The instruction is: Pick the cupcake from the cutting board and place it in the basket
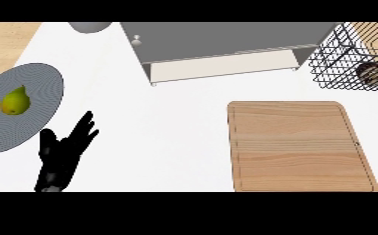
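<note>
The left hand (65, 151) rested open at the lower left, fingers up; the right hand was out of view. Just beyond it a grey plate (40, 86) held a pear (15, 100). The cutting board (297, 146) lay bare. The cupcake (367, 72) already sat inside the wire basket (338, 59) at the far right. It was probably light, soft and easily crushed, best held low around its base. A grey cabinet (221, 41) stood beside the basket.

A white worktop (184, 124) fills the view; a grey cabinet (221, 41) stands at its far side, bare wood (16, 39) showing far left.
</note>
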